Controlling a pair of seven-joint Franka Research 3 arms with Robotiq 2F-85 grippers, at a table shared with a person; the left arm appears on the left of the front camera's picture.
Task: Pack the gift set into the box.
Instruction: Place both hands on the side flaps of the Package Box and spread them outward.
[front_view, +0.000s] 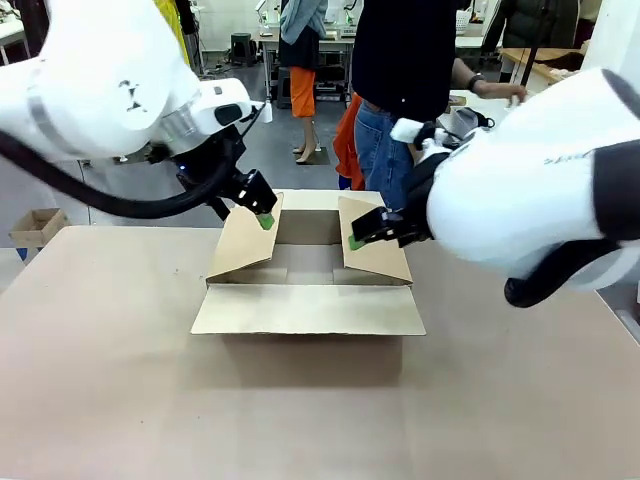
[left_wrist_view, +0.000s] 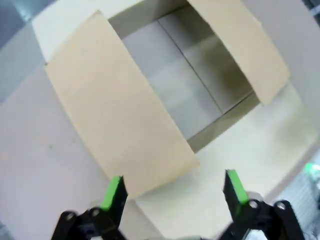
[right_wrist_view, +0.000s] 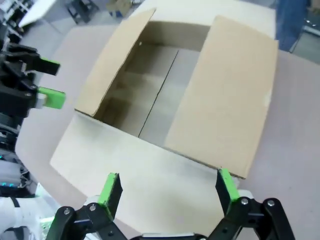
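The box (front_view: 310, 310) is a brown cardboard carton in the middle of the table, with all four flaps open and its inside bare. My left gripper (front_view: 262, 215) is open at the top edge of the left side flap (left_wrist_view: 120, 110). My right gripper (front_view: 358, 238) is open at the right side flap (right_wrist_view: 225, 105). In the left wrist view the gripper (left_wrist_view: 173, 192) hovers over that flap's corner, holding nothing. From the right wrist, the gripper (right_wrist_view: 167, 187) hangs above the front flap, also holding nothing. The gift set is out of view.
A person (front_view: 400, 90) stands at the far side behind the box, one hand resting on a bench. The table (front_view: 120, 380) has wide bare room in front and at both sides. A small carton (front_view: 35, 225) sits beyond the table's left edge.
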